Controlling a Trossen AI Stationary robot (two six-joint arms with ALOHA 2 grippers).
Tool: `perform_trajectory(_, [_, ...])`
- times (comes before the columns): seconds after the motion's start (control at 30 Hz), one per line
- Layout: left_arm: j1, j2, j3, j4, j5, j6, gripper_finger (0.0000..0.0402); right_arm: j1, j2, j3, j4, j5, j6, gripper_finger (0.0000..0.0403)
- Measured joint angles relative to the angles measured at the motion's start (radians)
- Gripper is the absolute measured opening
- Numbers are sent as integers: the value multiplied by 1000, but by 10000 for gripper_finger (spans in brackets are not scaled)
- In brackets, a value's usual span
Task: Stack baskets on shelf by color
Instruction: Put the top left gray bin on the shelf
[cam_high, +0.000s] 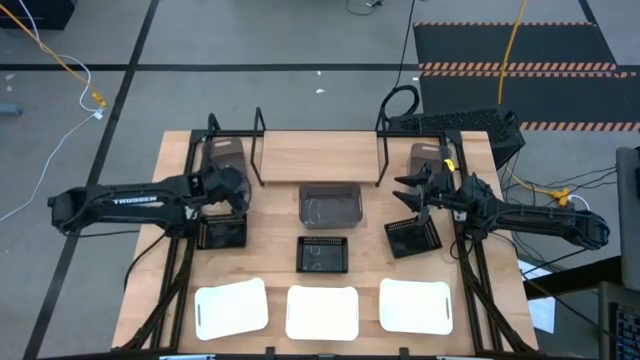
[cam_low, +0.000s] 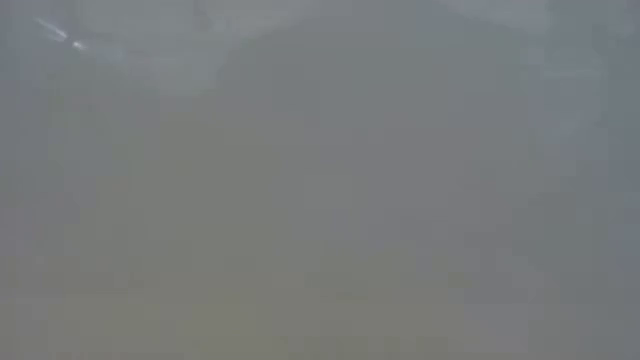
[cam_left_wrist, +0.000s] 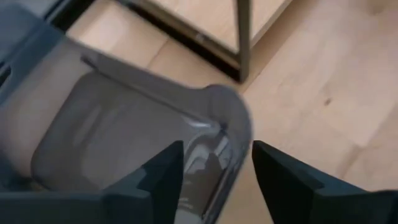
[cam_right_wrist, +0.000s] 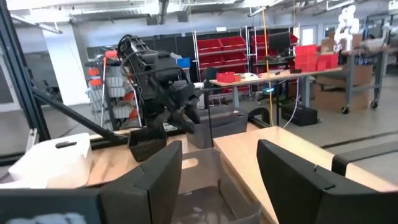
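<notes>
My left arm reaches in low and nearly level from beyond the surface's (cam_high: 290, 275) left edge, my left gripper (cam_high: 235, 190) ending just left of the shelf (cam_high: 320, 155), over the dark grey basket (cam_high: 224, 158) that sits at the shelf's left end. In the left wrist view my fingers (cam_left_wrist: 163, 174) stand apart, one on each side of that basket's rounded corner rim (cam_left_wrist: 230, 118), with a gap on both sides, so they clamp nothing.

My right arm mirrors it from the far side, elbow out beyond the surface's right edge, my right gripper (cam_high: 418, 192) just right of the shelf. Its fingers (cam_right_wrist: 158, 174) are also spread wide, with a second dark grey basket (cam_right_wrist: 211, 186) lying between and beyond them, not pinched.

A third dark grey basket (cam_high: 330, 204) sits just in front of the shelf's middle. Three black mesh baskets lie farther out: one (cam_high: 222, 232) under my left wrist, one (cam_high: 322, 254) at centre, one (cam_high: 412, 238) tilted near my right gripper. Three white baskets (cam_high: 322, 310) line the edge farthest from the shelf.

The low view shows only grey haze.
</notes>
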Motion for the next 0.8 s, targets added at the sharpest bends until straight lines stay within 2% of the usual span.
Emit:
perform_trajectory(0.13, [16, 37, 0, 2, 0, -10, 121, 0, 0, 0, 0, 0, 67, 200])
perform_trajectory(0.3, [17, 32, 0, -1, 8, -25, 17, 0, 0, 1, 17, 1, 69, 186])
perform_trajectory(0.43, [14, 15, 43, -48, 23, -84, 11, 0, 0, 1, 26, 1, 69, 174])
perform_trajectory(0.53, [2, 8, 145, -131, 23, -74, 6, 0, 0, 1, 26, 2, 69, 166])
perform_trajectory(0.67, [-13, 15, 358, -320, -12, 52, 7, 0, 0, 2, -8, -4, 75, 158])
perform_trajectory(0.8, [-13, 21, 585, -400, -20, 240, 5, 0, 0, 2, -72, -24, 131, 149])
